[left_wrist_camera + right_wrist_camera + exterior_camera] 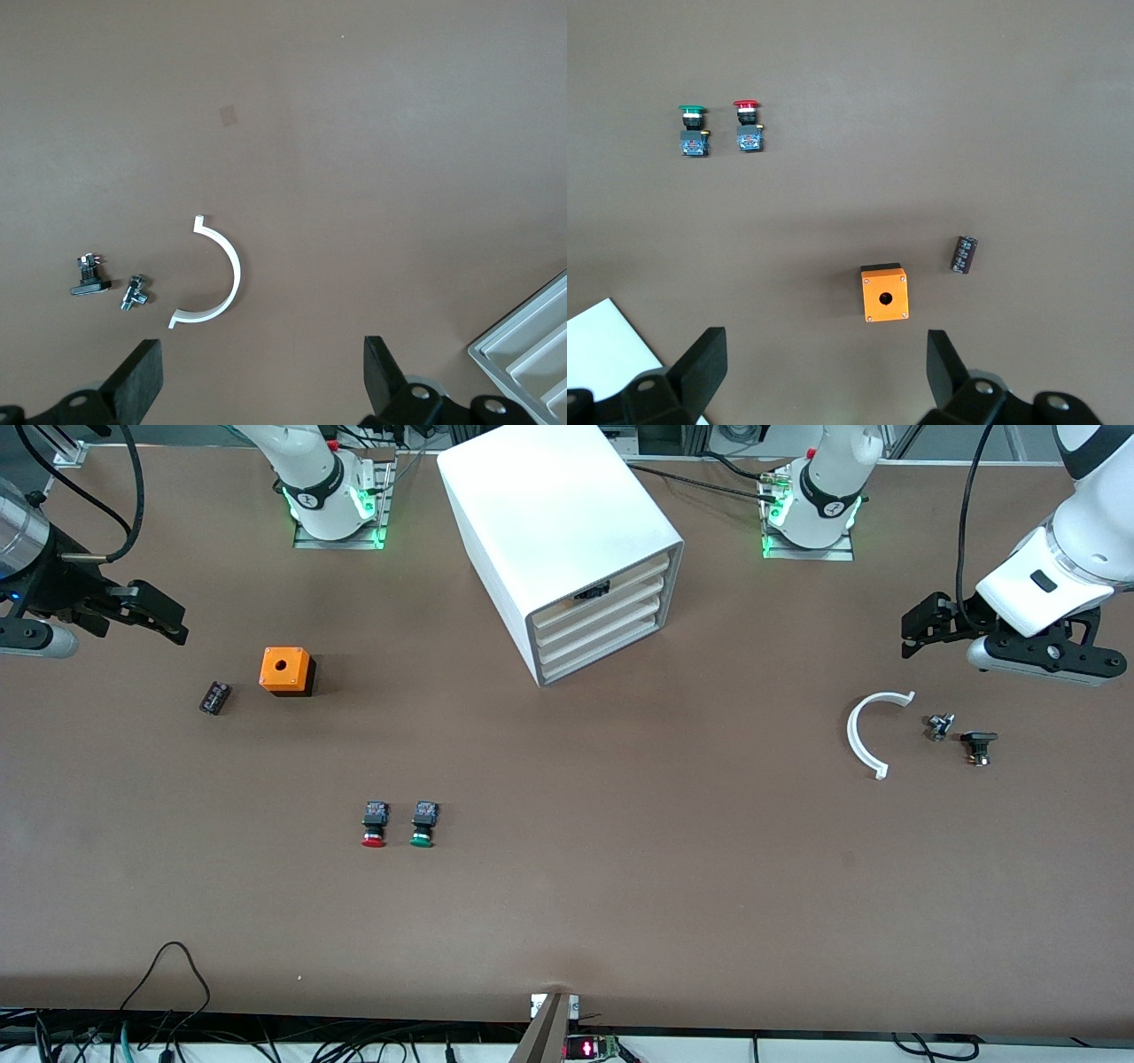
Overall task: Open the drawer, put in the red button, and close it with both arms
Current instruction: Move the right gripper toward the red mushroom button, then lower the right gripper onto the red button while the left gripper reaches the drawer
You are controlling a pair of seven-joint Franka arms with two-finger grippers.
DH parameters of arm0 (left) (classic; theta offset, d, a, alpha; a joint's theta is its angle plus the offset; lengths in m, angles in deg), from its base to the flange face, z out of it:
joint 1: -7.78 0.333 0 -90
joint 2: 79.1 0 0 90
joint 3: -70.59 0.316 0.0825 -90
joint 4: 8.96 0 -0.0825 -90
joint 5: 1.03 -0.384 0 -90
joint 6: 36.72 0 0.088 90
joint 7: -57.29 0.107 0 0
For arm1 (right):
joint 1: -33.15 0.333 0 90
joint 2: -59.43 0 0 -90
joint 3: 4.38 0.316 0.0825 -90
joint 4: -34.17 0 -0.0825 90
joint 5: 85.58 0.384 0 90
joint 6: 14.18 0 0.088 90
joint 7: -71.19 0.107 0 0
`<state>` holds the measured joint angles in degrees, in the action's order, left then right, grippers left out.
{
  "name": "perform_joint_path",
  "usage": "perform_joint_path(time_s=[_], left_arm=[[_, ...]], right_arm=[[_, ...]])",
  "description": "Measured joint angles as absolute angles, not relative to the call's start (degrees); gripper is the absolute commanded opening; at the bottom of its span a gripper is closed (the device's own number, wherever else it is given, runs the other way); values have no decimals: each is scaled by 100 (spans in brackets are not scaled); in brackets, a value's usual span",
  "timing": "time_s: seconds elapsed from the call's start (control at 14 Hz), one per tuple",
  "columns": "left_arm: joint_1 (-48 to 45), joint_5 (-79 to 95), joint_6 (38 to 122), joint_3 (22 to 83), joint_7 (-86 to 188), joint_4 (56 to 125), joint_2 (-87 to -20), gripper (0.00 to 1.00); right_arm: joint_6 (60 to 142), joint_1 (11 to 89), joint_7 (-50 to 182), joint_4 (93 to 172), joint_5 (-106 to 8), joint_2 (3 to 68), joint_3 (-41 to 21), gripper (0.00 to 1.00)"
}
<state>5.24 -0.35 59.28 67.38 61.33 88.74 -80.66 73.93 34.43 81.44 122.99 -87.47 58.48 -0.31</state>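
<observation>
The white cabinet (558,522) stands mid-table near the robots' bases, and all four of its cream drawers are shut. The drawer (620,606) is its highest. A small black handle (591,591) shows near the top drawers. The red button (374,825) lies on the table beside the green button (423,825), nearer to the front camera than the cabinet. Both also show in the right wrist view, the red button (748,129) and the green button (693,133). My left gripper (917,627) is open and empty over the left arm's end of the table. My right gripper (168,622) is open and empty over the right arm's end.
An orange box (285,670) with a hole and a small black part (214,697) lie at the right arm's end. A white arc (864,735), a small metal part (939,726) and a black part (979,746) lie below my left gripper. Cables hang along the table's front edge.
</observation>
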Motion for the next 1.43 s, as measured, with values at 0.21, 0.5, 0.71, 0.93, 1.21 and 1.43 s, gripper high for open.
perform_joint_path(time_s=[0.21,0.5,0.71,0.93,1.21,1.43], left_arm=[[524,-35,5928,6738,6133,8874,-8066,100],[522,-35,5928,6734,6133,8874,-8066,100],[519,-35,5903,6722,6133,8874,-8069,100],[518,-35,5829,6716,6133,8862,-8074,100],[512,-35,5507,6648,6133,8803,-8090,100],[496,-35,5263,6521,6133,8753,-8092,100]], right_arm=[[7406,3443,8138,12299,-8714,5844,-31,100],[7431,3443,7912,12299,-8706,5837,-31,100],[7442,3441,7233,12302,-8706,5742,-43,100],[7444,3441,7129,12307,-8706,5418,-43,100],[7702,3459,7146,12314,-8702,4869,-38,100],[8310,3486,7609,12314,-8693,4489,-3,100]])
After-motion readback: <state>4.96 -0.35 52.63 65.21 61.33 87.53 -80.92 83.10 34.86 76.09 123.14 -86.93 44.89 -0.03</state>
